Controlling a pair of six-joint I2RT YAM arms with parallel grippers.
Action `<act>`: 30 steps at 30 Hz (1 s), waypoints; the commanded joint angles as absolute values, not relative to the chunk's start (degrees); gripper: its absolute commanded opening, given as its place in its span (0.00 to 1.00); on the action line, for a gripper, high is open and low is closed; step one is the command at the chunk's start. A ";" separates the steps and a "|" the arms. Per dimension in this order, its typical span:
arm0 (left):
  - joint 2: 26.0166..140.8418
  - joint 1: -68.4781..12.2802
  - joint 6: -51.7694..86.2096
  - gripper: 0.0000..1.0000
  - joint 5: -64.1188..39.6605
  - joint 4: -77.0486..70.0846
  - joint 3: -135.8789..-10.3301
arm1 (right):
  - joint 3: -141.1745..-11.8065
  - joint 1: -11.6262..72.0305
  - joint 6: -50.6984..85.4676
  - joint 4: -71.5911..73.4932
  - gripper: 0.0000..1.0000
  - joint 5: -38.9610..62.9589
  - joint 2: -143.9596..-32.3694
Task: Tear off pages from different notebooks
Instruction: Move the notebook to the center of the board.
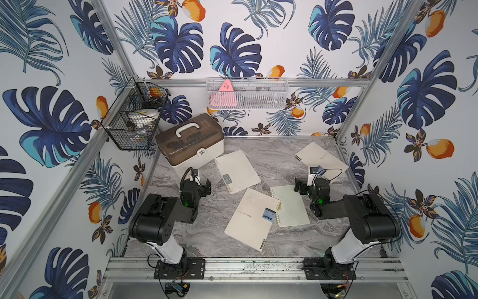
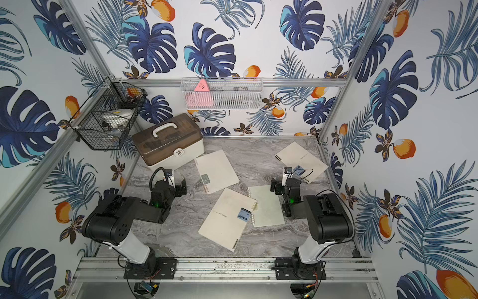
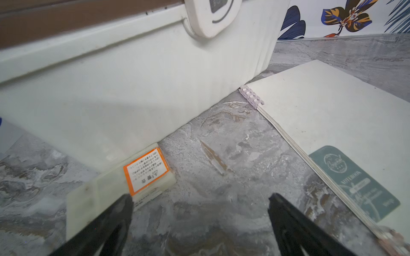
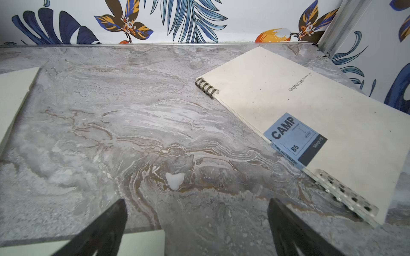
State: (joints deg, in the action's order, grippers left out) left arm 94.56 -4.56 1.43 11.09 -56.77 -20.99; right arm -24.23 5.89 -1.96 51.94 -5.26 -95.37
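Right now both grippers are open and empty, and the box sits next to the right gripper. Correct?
No: the box sits next to the left gripper, as both top views show. That one and the right gripper are open and empty.

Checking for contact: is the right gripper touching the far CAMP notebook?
Apart. The right wrist view shows the right gripper open over bare table, with the far CAMP notebook off beside it.

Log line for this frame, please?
left gripper: open, empty, by white box | right gripper: open, empty | notebooks: four, flat on table
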 commanded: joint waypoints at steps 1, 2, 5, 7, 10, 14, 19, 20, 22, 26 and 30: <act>94.66 -4.47 0.35 0.99 10.74 -58.71 -21.17 | -24.44 5.89 -1.67 52.65 1.00 -5.62 -95.44; 94.66 -4.48 0.42 0.99 10.72 -58.62 -21.15 | -24.37 5.89 -1.67 52.66 1.00 -5.66 -95.39; 94.65 -4.48 0.44 0.99 10.72 -58.60 -21.16 | -24.44 5.89 -1.67 52.66 1.00 -5.68 -95.37; 94.57 -4.48 0.42 0.99 10.72 -58.55 -21.12 | -24.47 5.89 -1.67 52.67 1.00 -5.66 -95.40; 94.67 -4.49 0.36 0.99 10.72 -58.71 -21.10 | -24.43 5.89 -1.67 52.71 1.00 -5.65 -95.36; 94.61 -4.48 0.44 0.99 10.73 -58.67 -21.11 | -24.44 5.89 -1.68 52.62 1.00 -5.61 -95.41; 94.63 -4.48 0.53 0.99 10.70 -58.55 -21.13 | -24.52 5.88 -1.56 52.28 1.00 -5.27 -95.43; 94.68 -4.48 0.53 0.99 10.69 -58.54 -21.15 | -24.52 5.87 -1.58 52.34 1.00 -5.21 -95.40; 94.58 -4.48 0.53 0.99 10.75 -58.47 -21.15 | -24.57 5.87 -1.62 52.23 1.00 -5.35 -95.44; 92.94 -5.30 -2.12 0.99 7.07 -59.22 -20.10 | -31.76 9.43 -5.91 34.63 1.00 -5.64 -88.66; 79.77 -8.70 -1.09 0.99 15.36 -40.03 -24.83 | -38.53 17.75 6.04 22.03 1.00 -18.37 -77.72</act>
State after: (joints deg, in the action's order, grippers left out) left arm 86.02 -6.81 -0.56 10.04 -49.63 -22.15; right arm -36.62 16.21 -2.85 33.71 -10.07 -83.00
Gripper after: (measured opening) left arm 0.989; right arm 0.999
